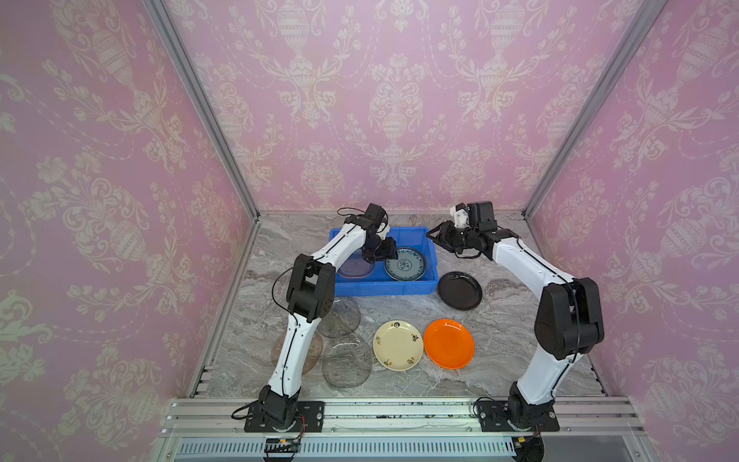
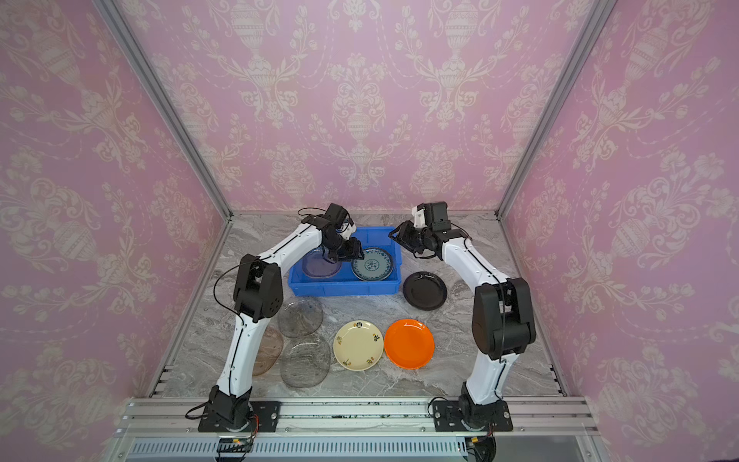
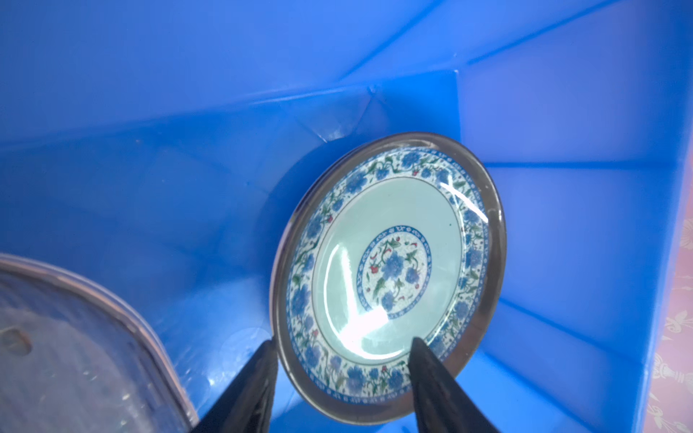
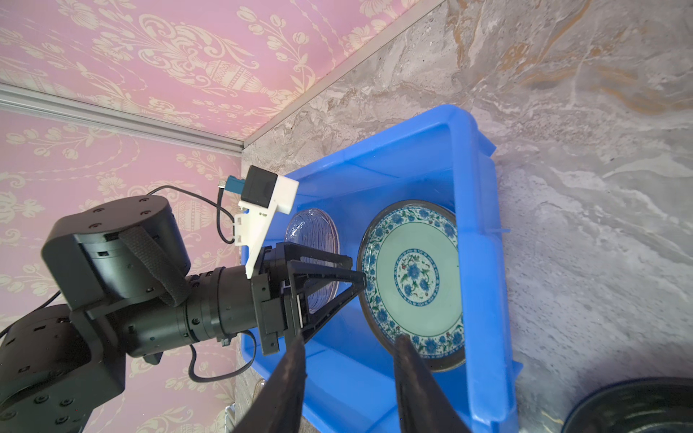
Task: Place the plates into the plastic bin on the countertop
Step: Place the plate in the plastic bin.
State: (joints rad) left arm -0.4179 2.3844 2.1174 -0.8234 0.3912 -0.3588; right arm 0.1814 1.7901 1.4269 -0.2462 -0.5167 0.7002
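At the far middle of the countertop point(image 1: 508, 360), the blue plastic bin point(image 1: 384, 288) holds a pinkish glass plate point(image 1: 352, 270) and the blue-and-white patterned plate point(image 1: 406, 264) side by side. The left gripper point(image 3: 342, 340) hangs over the patterned plate's rim, jaws spread, grasping nothing. The right gripper point(image 4: 351, 336) hovers by the bin's far right corner, parted and empty. A black plate point(image 1: 460, 291), an orange plate point(image 1: 448, 343) and a cream plate point(image 1: 398, 345) lie outside.

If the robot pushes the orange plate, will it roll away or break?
Probably neither. The orange plate lies flat on the countertop, so a push would likely slide it, not roll it. Its shiny surface looks slippery to pinch. It looks like stiff plastic, so likely light and hard to break.
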